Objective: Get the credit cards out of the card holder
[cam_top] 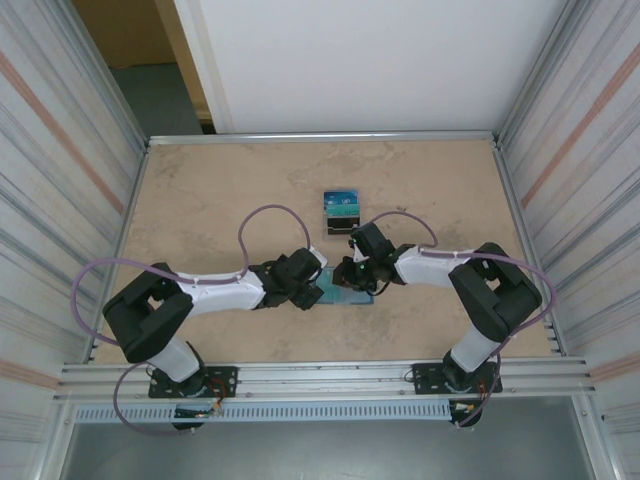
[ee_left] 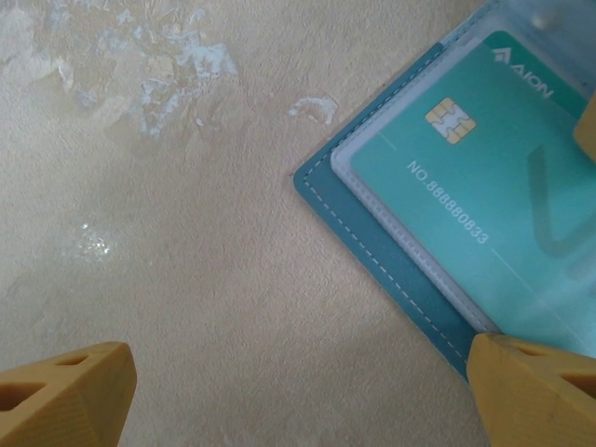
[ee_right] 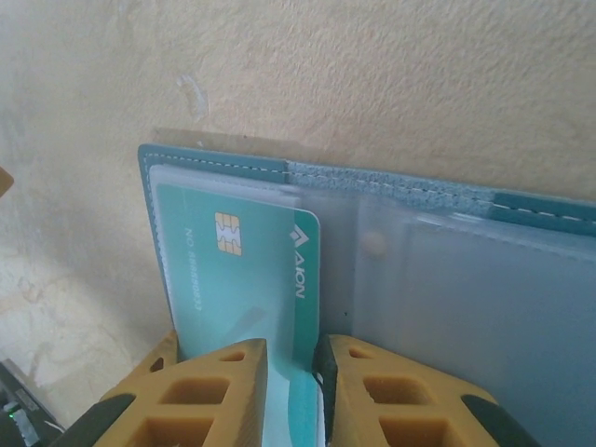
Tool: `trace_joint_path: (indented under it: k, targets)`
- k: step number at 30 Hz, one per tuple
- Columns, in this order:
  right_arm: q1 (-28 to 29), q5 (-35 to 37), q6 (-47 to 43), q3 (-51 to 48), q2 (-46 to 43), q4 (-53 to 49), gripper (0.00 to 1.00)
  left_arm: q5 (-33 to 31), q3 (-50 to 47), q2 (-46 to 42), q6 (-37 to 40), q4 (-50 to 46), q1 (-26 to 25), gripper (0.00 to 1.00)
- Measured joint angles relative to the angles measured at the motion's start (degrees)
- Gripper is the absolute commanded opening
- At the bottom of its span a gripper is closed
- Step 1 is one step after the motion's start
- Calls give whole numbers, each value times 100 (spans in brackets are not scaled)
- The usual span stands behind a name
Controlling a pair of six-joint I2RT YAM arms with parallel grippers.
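The card holder [cam_top: 355, 296] lies open on the table between my two grippers, its teal stitched border [ee_left: 410, 279] and clear pockets [ee_right: 466, 298] facing up. A teal credit card [ee_left: 466, 177] with a gold chip sits in the left pocket [ee_right: 251, 270]. My right gripper [ee_right: 291, 391] [cam_top: 350, 275] is down on the holder, its jaws a narrow gap apart over the card's long edge. My left gripper [ee_left: 298, 396] [cam_top: 312, 285] stands wide open at the holder's left corner. One of its fingertips [ee_left: 535, 382] rests on that corner and the other is over bare table.
A small dark-based stand with a blue-teal top [cam_top: 341, 210] stands behind the holder toward the back. Metal walls close in the table on the left and right. Bare beige table [ee_left: 186, 233] spreads to the left of the holder.
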Motion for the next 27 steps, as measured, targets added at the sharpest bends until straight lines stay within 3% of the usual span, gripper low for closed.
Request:
trace_joint_path:
  k: [27]
  targets:
    - [118,236,90,-37,-299,-323,19,-122,22,0,-7,-114,-107,93]
